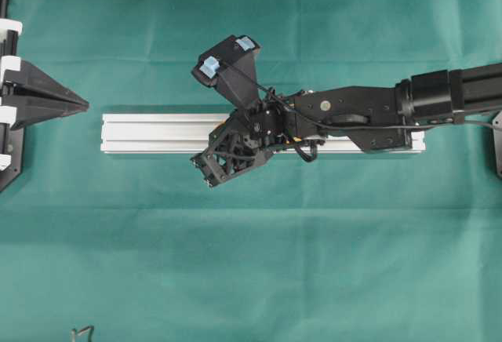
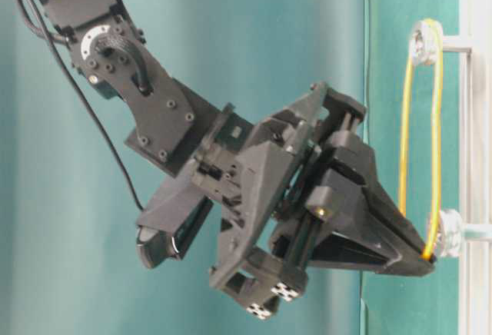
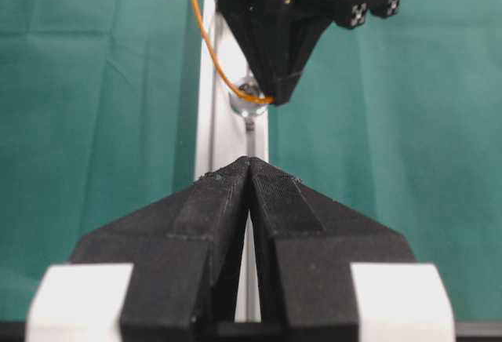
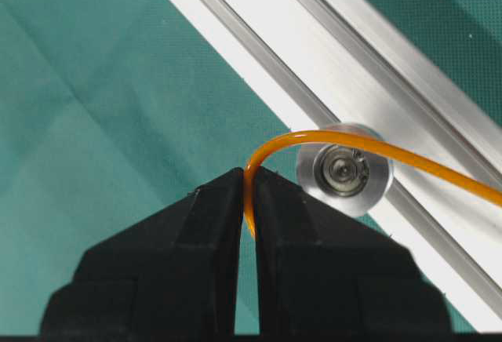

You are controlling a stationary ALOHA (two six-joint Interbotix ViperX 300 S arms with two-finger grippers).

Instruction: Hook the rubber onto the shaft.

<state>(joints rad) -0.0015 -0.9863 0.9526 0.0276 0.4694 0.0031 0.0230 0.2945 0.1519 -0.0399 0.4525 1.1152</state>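
Note:
The thin orange rubber band (image 2: 402, 143) runs from the upper silver shaft pulley (image 2: 423, 41) down to the lower shaft pulley (image 2: 447, 233) on the aluminium rail (image 1: 149, 132). My right gripper (image 2: 427, 260) is shut on the band right beside the lower pulley. In the right wrist view the band (image 4: 353, 140) leaves the shut gripper (image 4: 249, 173) and curves over the top of the pulley (image 4: 343, 171). I cannot tell whether it sits in the groove. My left gripper (image 1: 82, 105) is shut and empty, off the rail's left end. The left wrist view shows the band (image 3: 205, 44) too.
The rail lies across the middle of the green cloth (image 1: 251, 263). The right arm (image 1: 369, 110) stretches over the rail's right half. A small dark wire piece (image 1: 81, 331) lies at the front left edge.

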